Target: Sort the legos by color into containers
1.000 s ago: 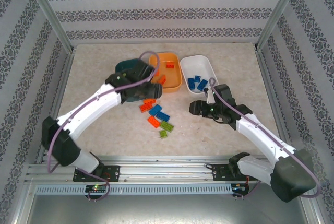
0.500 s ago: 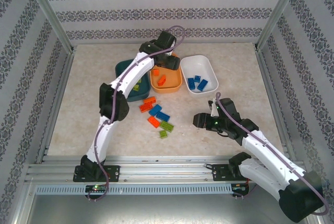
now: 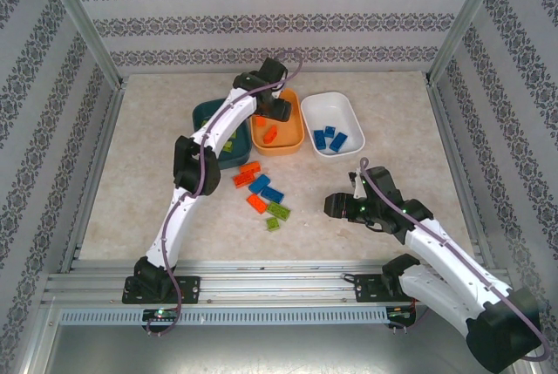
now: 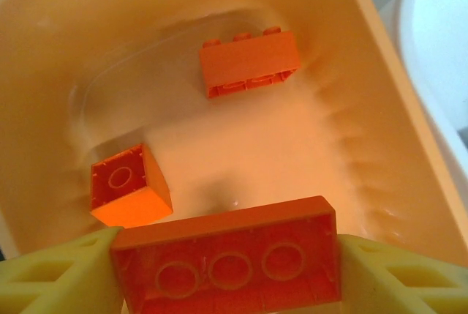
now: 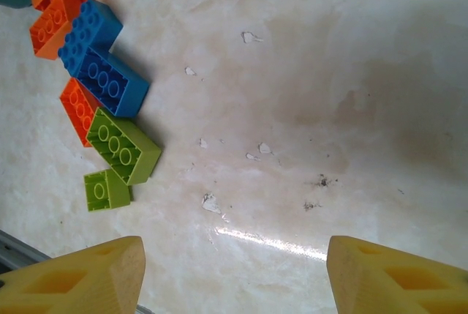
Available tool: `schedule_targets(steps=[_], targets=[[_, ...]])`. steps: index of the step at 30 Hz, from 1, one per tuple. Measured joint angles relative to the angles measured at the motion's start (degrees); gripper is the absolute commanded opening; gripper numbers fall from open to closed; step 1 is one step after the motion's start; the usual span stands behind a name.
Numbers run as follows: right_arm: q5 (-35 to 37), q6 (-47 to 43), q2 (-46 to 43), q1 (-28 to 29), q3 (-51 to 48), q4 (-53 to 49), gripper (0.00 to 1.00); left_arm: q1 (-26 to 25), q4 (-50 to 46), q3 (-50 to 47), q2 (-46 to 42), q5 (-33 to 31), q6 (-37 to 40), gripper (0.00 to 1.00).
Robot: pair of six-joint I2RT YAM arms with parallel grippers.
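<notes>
Nearest the bases, the right gripper [image 3: 336,206] hangs low over the pale marbled table [image 3: 157,156], its yellow fingers [image 5: 80,277] spread wide with nothing between them. Just to its left, well short of the tubs, lies a loose diagonal string of legos [image 3: 264,197], some touching one another. A small lime green brick [image 5: 106,188] is nearest, with a longer lime green brick [image 5: 123,146] next to it and an orange-red brick [image 5: 73,105] tucked against that one. Two blue bricks [image 5: 102,58] come next, and more orange-red pieces [image 5: 58,3] lie at the far end by the teal tub. All are small blocks with round studs, far smaller than any tub. Beyond them the three containers stand in a row. The dark teal tub [image 3: 202,115] is on the left with lime green pieces in it and is partly covered by the left arm. The orange tub [image 3: 294,139] is in the middle. The white tub [image 3: 350,115] is on the right and holds several blue bricks [image 3: 330,137]. The left gripper [image 3: 277,111] reaches over the orange tub and is clamped on a long orange brick [image 4: 227,263], gripped end to end, its hollow underside with three round tubes facing the wrist camera. Below it, on the tub's floor, lie a long orange brick on its side [image 4: 248,61] and a short squarish orange brick [image 4: 130,186], well apart from each other.
</notes>
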Motion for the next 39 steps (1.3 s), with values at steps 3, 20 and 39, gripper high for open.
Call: schedule_targets(steps=[3, 20, 39], targets=[[0.0, 0.0, 0.1, 0.0, 0.0, 0.0, 0.68, 0.1, 0.0, 0.0, 0.9, 0.0, 0.0, 0.72], [0.0, 0.1, -1.2, 0.4, 0.0, -0.7, 0.69, 0.2, -0.1, 0.0, 1.5, 1.0, 0.1, 0.85], [5.7, 0.2, 26.8, 19.9, 17.2, 2.1, 0.65, 0.1, 16.7, -69.2, -63.3, 3.7, -2.4, 0.93]])
